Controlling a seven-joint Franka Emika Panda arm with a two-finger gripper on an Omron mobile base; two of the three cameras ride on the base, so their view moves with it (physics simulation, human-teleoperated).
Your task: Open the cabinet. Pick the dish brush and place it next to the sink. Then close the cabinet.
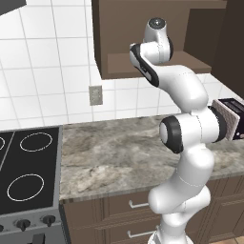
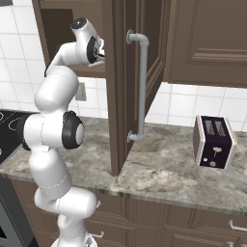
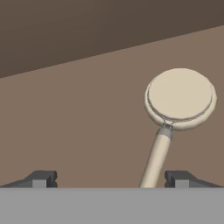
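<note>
The cabinet [image 1: 119,66] stands open, its door [image 2: 120,96] with the long silver bar handle [image 2: 141,87] swung out toward me. My arm reaches up into the cabinet over its shelf [image 1: 181,59]. On that shelf lies the pale beige dish brush [image 3: 179,98], round head up and to the right in the hand view, its thin handle [image 3: 154,162] running down between my fingertips. My gripper [image 3: 111,179] is open, with the brush handle nearer the right fingertip [image 3: 178,178] and not touching either one. A beige sliver of the brush [image 2: 98,62] pokes out by my hand. The sink is out of view.
A dark toaster [image 2: 214,142] stands on the marble counter [image 2: 164,169] right of the open door. A black stove top [image 1: 28,167] lies at the left. A wall outlet [image 1: 96,95] sits on the tiles below the cabinet. Drawers with short handles [image 1: 138,205] run beneath the counter.
</note>
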